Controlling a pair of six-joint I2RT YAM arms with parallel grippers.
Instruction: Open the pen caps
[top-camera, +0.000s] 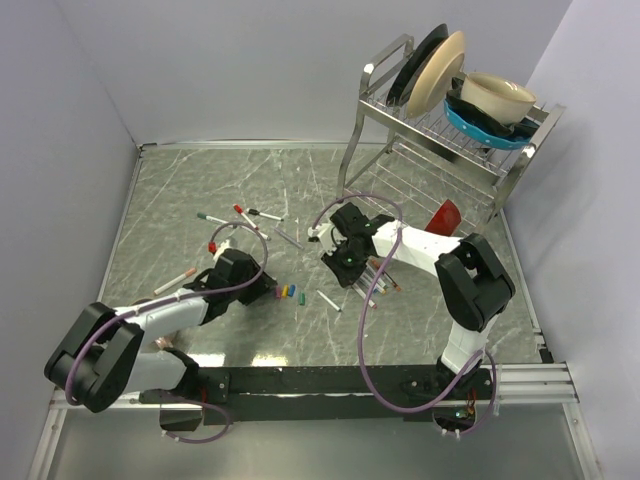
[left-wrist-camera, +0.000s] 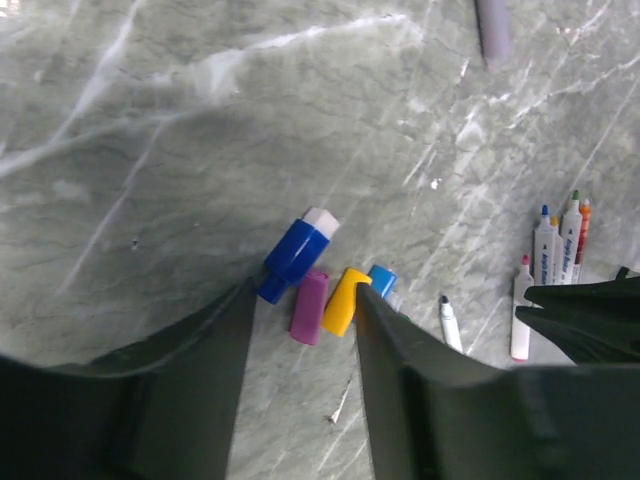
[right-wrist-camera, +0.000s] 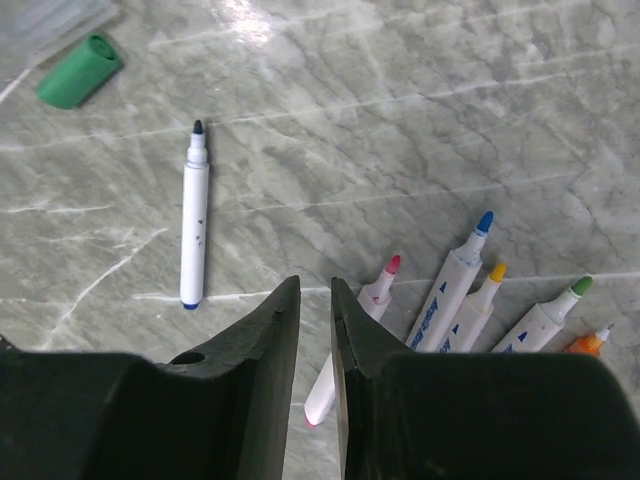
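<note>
At the left gripper (left-wrist-camera: 305, 292) the jaws are spread, released, gripping nothing. Loose pen caps (left-wrist-camera: 342, 300) in blue, purple, yellow and light blue lie on the table (left-wrist-camera: 150, 150) between its fingertips, well apart from the dish rack (top-camera: 450, 130), left of it and toward the arm bases. The right gripper (right-wrist-camera: 315, 292) sits nearer the dish rack, jaws barely parted, apparently empty. Uncapped pens (right-wrist-camera: 450, 290) fan out beside it. A green cap (right-wrist-camera: 78, 70) lies loose; its place against the dish rack is unclear.

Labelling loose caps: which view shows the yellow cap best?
Left wrist: the yellow cap lies large and sharp between the purple cap and the light blue cap. Top external shows it only as a tiny speck in the cap cluster. Right wrist doesn't show it.
</note>
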